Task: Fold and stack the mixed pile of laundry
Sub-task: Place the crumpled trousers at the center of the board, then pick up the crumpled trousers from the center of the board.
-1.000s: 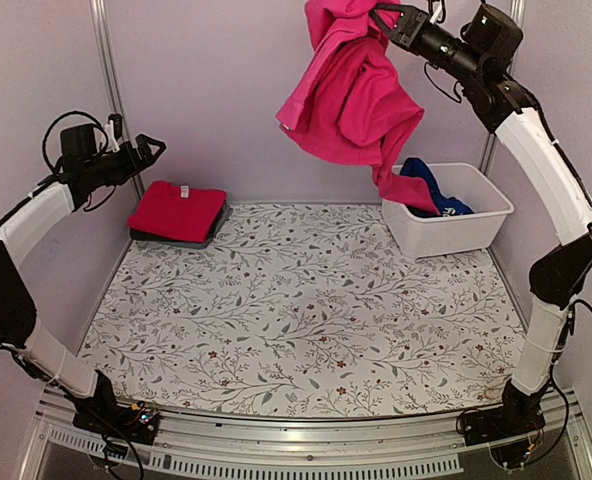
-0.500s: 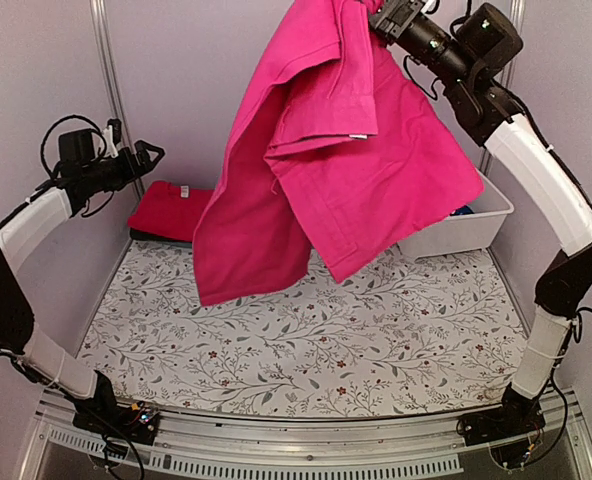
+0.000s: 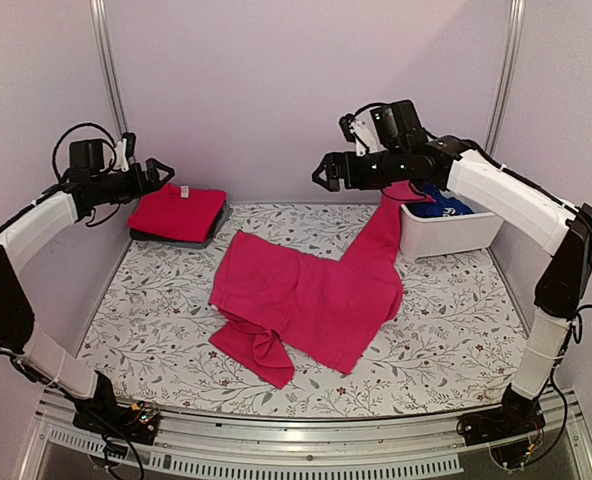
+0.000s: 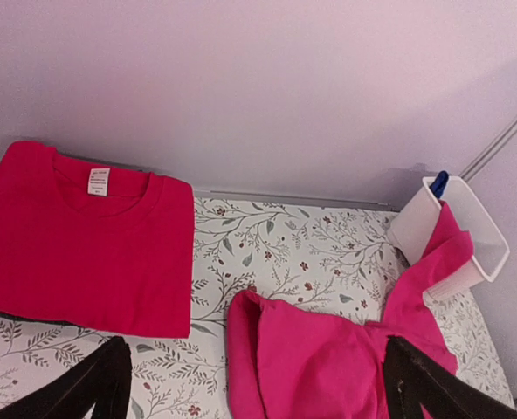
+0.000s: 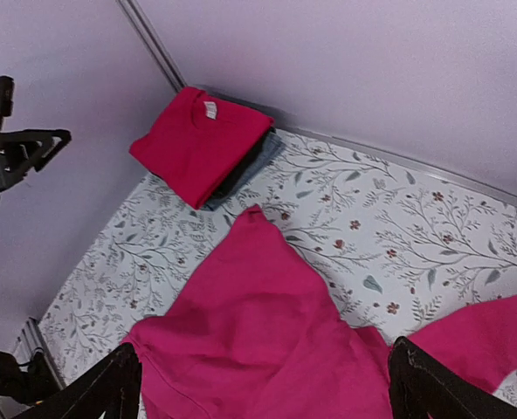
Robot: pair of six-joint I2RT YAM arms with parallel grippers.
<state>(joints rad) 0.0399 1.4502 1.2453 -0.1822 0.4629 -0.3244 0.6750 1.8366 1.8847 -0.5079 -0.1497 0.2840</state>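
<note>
From above we see the magenta-pink garment (image 3: 311, 300) rumpled on the bench (image 3: 156, 300), one end trailing over the white tub (image 3: 456, 235) rim. Our right tool (image 3: 319, 175) hangs spread and empty nearby, and the left tool (image 3: 162, 172), spread too, is by the folded red tee (image 3: 176, 210). Left wrist: fingers (image 4: 101, 384) wide over tee and garment. Right wrist: fingers (image 5: 110, 388) apart, nothing pinched.

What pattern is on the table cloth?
The cloth shows grey leafy sprigs and small red flowers on white; top external view.
</note>
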